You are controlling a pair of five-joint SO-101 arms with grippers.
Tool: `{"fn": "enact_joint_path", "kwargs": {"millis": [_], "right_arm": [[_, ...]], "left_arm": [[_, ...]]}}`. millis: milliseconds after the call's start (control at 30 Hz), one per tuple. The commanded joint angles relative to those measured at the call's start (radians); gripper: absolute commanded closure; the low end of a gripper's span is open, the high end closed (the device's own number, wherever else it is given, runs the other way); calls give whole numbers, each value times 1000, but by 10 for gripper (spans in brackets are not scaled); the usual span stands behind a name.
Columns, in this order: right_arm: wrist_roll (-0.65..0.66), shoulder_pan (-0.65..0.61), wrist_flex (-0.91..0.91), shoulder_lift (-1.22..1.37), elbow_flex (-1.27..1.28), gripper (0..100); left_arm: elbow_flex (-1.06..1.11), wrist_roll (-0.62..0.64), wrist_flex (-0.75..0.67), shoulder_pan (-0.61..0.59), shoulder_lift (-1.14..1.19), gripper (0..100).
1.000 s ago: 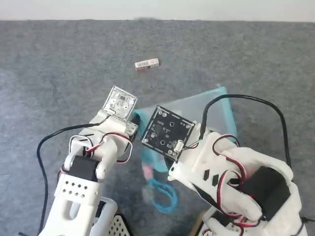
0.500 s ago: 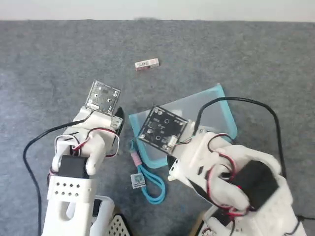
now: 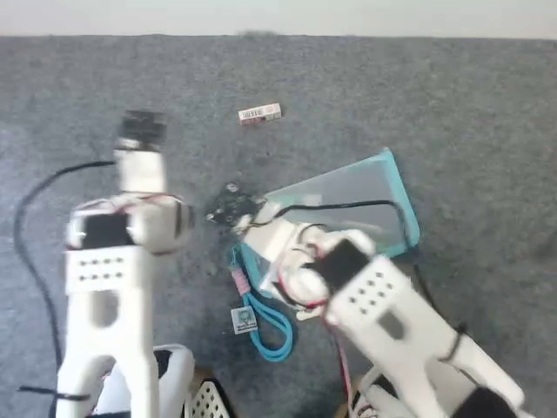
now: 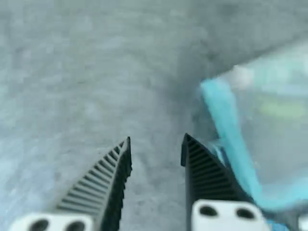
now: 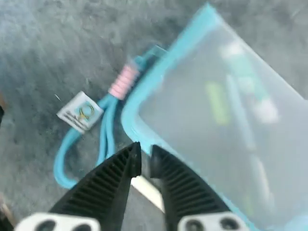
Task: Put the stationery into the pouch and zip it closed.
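Hovering beside the pouch, we hold our left gripper open, empty; our right gripper sits nearly closed at its corner.

Translucent, turquoise-edged pouch lies flat, its blue loop strap trailing at seven o'clock; a white eraser rests well apart at eleven o'clock.
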Motion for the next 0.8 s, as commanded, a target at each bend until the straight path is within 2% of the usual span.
{"fn": "enact_joint_path", "kwargs": {"millis": [0, 67, 133, 233, 433, 767], "right_arm": [[-63, -65, -102, 117, -14, 821], [-97, -96, -148, 191, -25, 783], [-135, -127, -200, 263, -41, 790], [-218, -162, -248, 355, -86, 823], [-298, -176, -246, 455, -187, 832], [-302, -186, -285, 595, -229, 832]], "left_arm": [[-130, 55, -28, -238, 35, 833], [-188, 63, -31, -370, 63, 833], [-240, 63, -29, -468, 92, 817], [-305, 63, -26, -559, 133, 792], [-343, 61, -32, -569, 196, 791], [-344, 61, -32, -559, 204, 789]]}}
